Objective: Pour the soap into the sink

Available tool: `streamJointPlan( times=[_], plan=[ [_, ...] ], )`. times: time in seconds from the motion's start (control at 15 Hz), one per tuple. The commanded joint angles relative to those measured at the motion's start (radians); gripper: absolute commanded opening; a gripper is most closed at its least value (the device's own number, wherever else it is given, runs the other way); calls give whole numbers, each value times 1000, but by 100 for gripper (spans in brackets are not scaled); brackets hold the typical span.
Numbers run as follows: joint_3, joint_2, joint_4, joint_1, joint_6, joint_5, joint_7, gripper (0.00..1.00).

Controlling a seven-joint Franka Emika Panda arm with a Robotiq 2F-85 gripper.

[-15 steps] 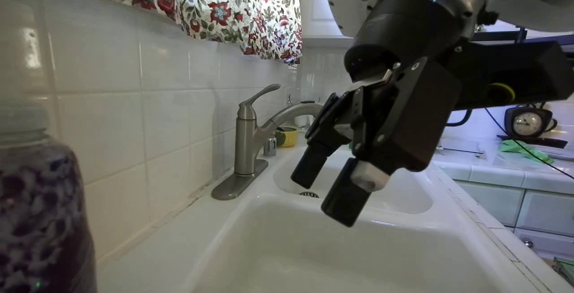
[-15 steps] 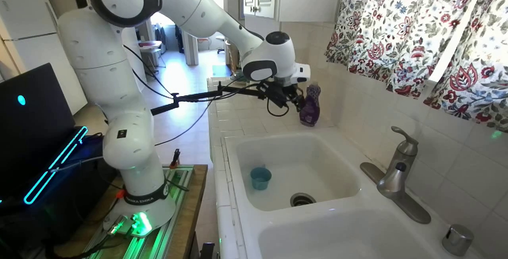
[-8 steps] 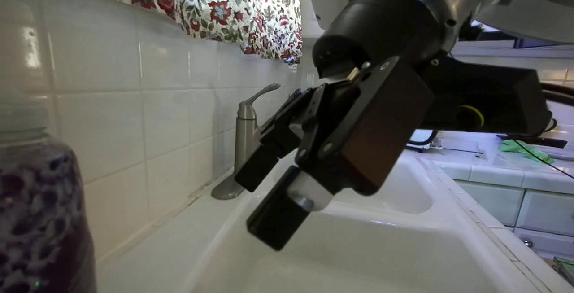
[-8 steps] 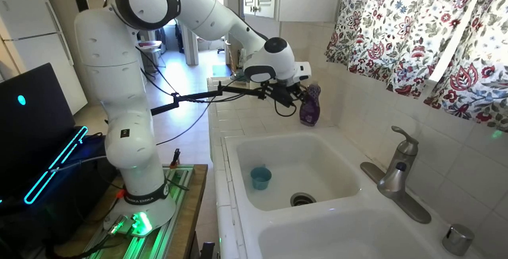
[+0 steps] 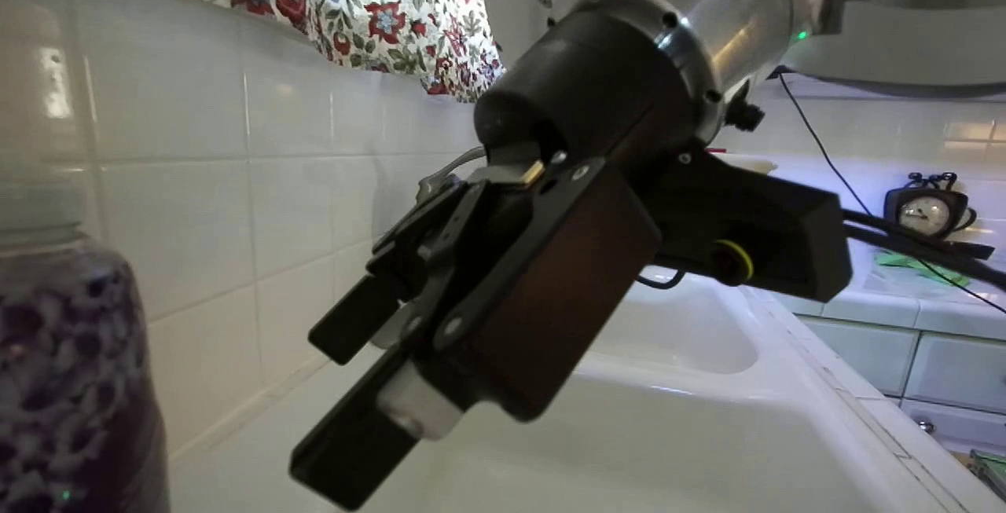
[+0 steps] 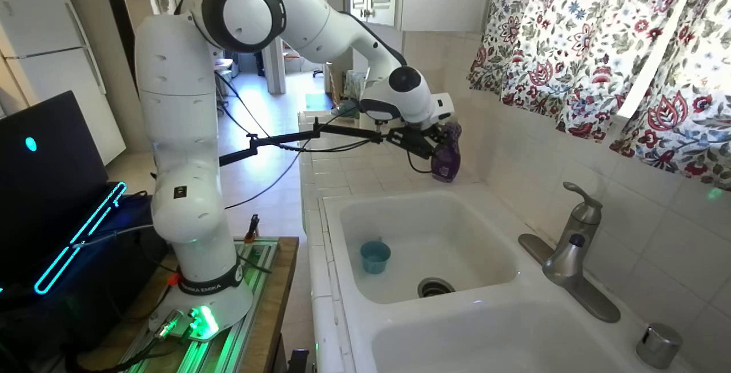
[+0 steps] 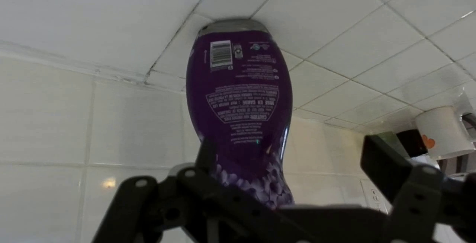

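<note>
From a wooden table (image 6: 277,290) beside the sink (image 6: 445,306), the arm (image 6: 177,127) rises upright, bends at the elbow and slopes down toward the sink's far end. There the gripper (image 5: 324,412) slants downward, its fingers (image 5: 357,450) spread wide with a gap between their tips.

The soap bottle (image 6: 446,159) stands upright on the tiled counter (image 6: 371,179) at that same end of the sink, near the wall (image 6: 668,201). In an exterior view it is apart from the fingers; in the wrist view one finger overlaps its narrow waist and the other is off to the side.

Inside the sink, in the basin nearer the bottle, sits a blue cup (image 6: 375,257), with the drain (image 6: 435,288) near it. The faucet (image 6: 577,247) rises from the sink's wall-side ledge. A flowered curtain (image 6: 571,47) hangs above the sink. A white mug (image 7: 444,133) sits farther along the counter, away from the sink; a clock (image 5: 923,216) and a green cloth (image 5: 894,260) are past the sink's opposite end.
</note>
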Motion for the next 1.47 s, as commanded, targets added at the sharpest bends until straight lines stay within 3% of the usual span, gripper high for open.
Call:
streamJointPlan(
  times=[0.0,0.27,0.33,0.8,1.4],
  plan=[
    [13,77,75,-17,29,95,-143,100],
    [23,130,137,-29,8,190,-253,100],
    [2,85,79,-15,7,125,-184,100],
    [1,93,84,-15,7,130,-192,100],
    [34,153,189,-13,43,185,-276,100]
  ],
)
